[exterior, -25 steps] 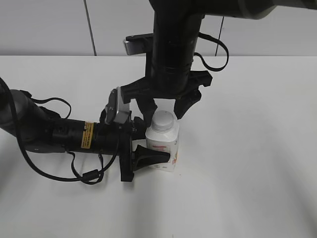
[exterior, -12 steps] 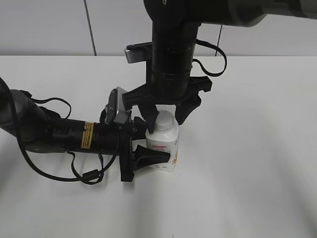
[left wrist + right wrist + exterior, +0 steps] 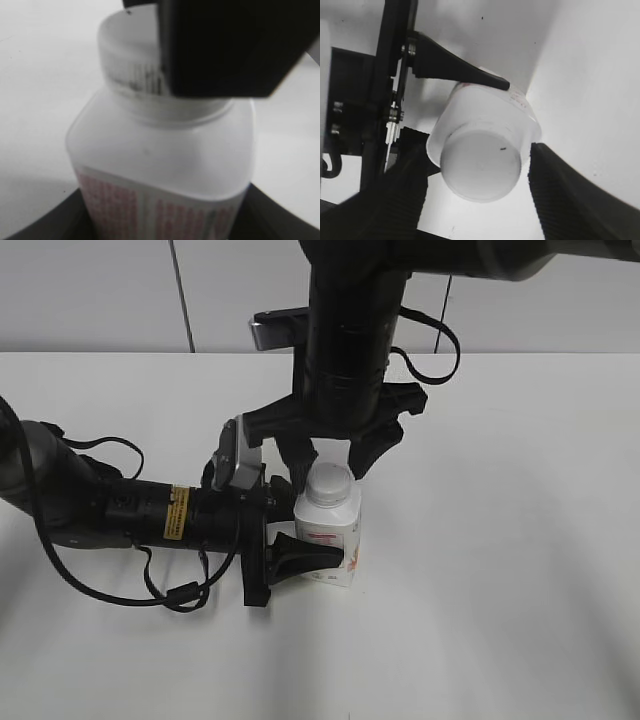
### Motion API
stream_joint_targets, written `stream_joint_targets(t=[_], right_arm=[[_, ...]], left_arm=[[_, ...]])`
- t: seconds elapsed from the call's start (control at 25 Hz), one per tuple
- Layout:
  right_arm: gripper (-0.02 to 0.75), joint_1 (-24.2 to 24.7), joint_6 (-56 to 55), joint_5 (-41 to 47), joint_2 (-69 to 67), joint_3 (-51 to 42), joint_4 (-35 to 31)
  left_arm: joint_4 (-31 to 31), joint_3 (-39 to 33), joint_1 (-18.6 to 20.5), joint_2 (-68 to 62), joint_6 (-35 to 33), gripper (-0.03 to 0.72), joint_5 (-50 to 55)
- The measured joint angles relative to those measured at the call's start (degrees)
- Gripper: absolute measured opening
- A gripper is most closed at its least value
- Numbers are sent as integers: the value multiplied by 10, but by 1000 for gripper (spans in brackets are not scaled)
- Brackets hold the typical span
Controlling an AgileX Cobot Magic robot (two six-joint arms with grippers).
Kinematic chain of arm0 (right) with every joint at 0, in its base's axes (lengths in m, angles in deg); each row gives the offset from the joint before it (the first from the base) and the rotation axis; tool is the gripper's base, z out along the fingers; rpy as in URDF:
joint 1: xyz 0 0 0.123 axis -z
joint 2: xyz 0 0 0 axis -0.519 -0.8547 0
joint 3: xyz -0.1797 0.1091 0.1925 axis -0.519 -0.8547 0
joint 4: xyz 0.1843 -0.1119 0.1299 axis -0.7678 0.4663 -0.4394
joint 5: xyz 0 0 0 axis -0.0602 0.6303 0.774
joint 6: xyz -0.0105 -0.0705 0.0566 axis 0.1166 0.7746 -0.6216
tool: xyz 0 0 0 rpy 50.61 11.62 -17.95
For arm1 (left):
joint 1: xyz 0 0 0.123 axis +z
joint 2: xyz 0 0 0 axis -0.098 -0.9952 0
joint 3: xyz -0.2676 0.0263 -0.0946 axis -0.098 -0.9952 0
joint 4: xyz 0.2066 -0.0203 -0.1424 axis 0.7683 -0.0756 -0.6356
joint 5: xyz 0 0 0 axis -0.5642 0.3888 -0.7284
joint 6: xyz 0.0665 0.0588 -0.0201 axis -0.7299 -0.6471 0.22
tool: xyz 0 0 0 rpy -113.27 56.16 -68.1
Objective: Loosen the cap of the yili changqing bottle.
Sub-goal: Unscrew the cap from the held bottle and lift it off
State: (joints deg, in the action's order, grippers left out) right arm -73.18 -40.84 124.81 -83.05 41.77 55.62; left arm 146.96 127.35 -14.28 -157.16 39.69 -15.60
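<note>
Right wrist view shows my right gripper (image 3: 477, 192) spread either side of the cap (image 3: 481, 166), not yet pinching, while my left gripper (image 3: 290, 530) clamps the yili changqing bottle (image 3: 330, 535); loosening remains undone.

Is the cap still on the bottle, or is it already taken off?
Still on. The white cap sits on the neck of the upright bottle; no gap shows under it. Whether it is loosened, cannot tell.
</note>
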Motion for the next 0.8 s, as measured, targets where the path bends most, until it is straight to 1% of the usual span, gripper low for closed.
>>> stream_joint_targets(t=[0.2, 0.52, 0.6, 0.72, 0.8], right_arm=[[503, 0, 0, -12, 0, 0, -1], [497, 0, 0, -3, -4, 0, 7], [469, 0, 0, -2, -3, 0, 9], [397, 0, 0, -1, -3, 0, 9], [388, 0, 0, -1, -3, 0, 9]], left_arm=[[0, 0, 0, 0, 0, 407, 0], [2, 0, 0, 0, 0, 406, 0], [2, 0, 0, 0, 0, 406, 0], [2, 0, 0, 0, 0, 406, 0], [3, 0, 0, 0, 0, 406, 0]])
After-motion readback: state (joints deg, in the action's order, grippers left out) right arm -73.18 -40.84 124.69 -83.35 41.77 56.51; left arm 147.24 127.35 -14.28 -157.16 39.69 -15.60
